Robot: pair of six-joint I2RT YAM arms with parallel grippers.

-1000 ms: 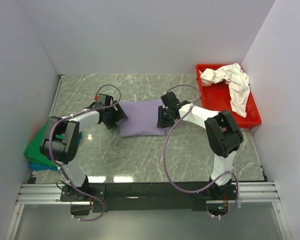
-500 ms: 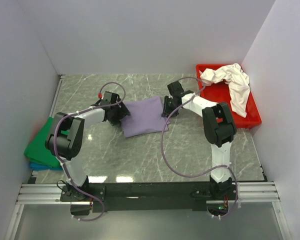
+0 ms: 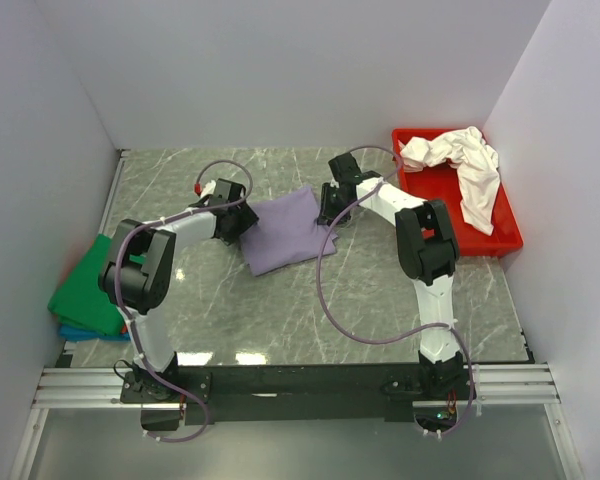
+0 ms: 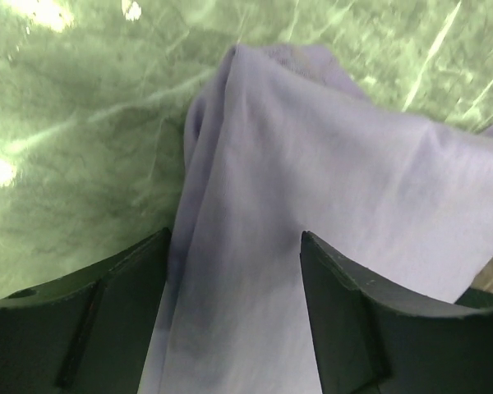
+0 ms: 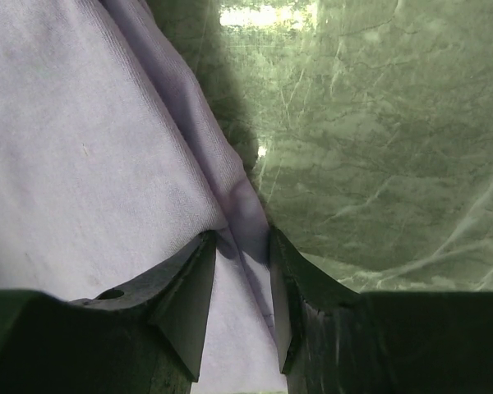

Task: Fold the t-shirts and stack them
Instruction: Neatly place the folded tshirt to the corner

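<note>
A folded lavender-purple cloth t-shirt (image 3: 285, 232) lies on the green-grey marbled table (image 3: 280, 310), a little behind its middle, between the two arms. The left pincer (image 3: 242, 222) is at the shirt's left edge. In its wrist view the left pincer (image 4: 234, 238) has its jaws set wide apart, and a raised ridge of the purple cloth (image 4: 329, 189) fills the gap and meets both fingers. Whether they actually press on it I cannot tell.

The right pincer (image 3: 330, 212) is at the shirt's right edge. In its wrist view the right pincer (image 5: 237, 238) has its jaws drawn close together, with a thin fold of the cloth's edge (image 5: 107, 148) nipped between the tips.

A crumpled creamy white cloth t-shirt (image 3: 465, 165) lies in the rigid red plastic tray (image 3: 435, 190) at the far right of the table. A folded bright green cloth t-shirt (image 3: 80, 295) lies at the left edge on top of a blue cloth t-shirt (image 3: 75, 332), of which only a strip shows.
</note>
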